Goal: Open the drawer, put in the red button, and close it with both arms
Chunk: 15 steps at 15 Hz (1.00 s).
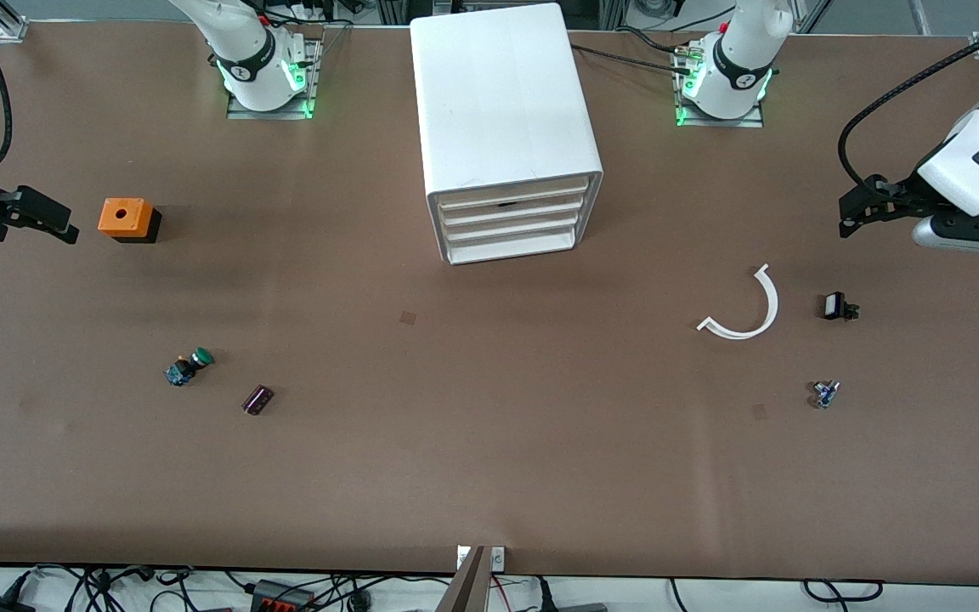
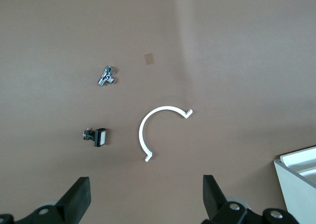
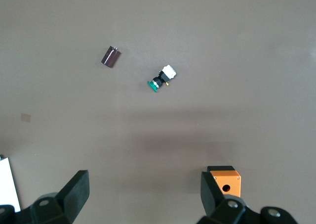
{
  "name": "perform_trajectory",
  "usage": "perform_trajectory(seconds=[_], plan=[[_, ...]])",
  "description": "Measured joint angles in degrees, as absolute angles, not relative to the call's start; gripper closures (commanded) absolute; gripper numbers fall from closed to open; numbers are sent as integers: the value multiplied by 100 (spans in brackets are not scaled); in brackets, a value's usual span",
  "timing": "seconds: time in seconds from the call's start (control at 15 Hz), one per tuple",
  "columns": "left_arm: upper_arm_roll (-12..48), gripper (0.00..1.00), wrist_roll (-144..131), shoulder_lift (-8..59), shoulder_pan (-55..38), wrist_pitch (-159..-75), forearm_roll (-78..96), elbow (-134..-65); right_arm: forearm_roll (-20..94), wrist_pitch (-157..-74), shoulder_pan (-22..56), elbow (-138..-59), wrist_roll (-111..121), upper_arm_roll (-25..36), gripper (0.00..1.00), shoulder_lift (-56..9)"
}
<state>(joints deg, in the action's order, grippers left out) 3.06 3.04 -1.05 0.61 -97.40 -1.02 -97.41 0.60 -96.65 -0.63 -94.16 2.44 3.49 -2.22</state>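
Observation:
No red button shows in any view. The white drawer cabinet (image 1: 506, 110) stands mid-table between the arm bases, with all its drawers (image 1: 511, 223) shut; a corner of it also shows in the left wrist view (image 2: 298, 184). My left gripper (image 1: 848, 214) hangs open and empty over the table at the left arm's end; its open fingers (image 2: 79, 197) frame bare table in the left wrist view. My right gripper (image 1: 60, 225) hangs open and empty over the table at the right arm's end, beside the orange box (image 1: 126, 218); both of its fingers (image 3: 76, 189) show in the right wrist view.
A green-capped button (image 1: 189, 366) (image 3: 160, 79) and a purple cylinder (image 1: 257, 399) (image 3: 111, 56) lie toward the right arm's end. The orange box also shows in the right wrist view (image 3: 224, 181). A white curved piece (image 1: 761, 274) (image 2: 158, 127), a black-and-white switch (image 1: 836, 306) (image 2: 97, 136) and a small metal part (image 1: 825, 393) (image 2: 106, 75) lie toward the left arm's end.

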Motion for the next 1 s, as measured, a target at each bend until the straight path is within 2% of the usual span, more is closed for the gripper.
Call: perform_trajectory(seconds=[1.0], plan=[[344, 0, 304, -109, 86, -9681, -93, -9741, 45, -9727, -63, -9639, 256, 347, 0, -108]])
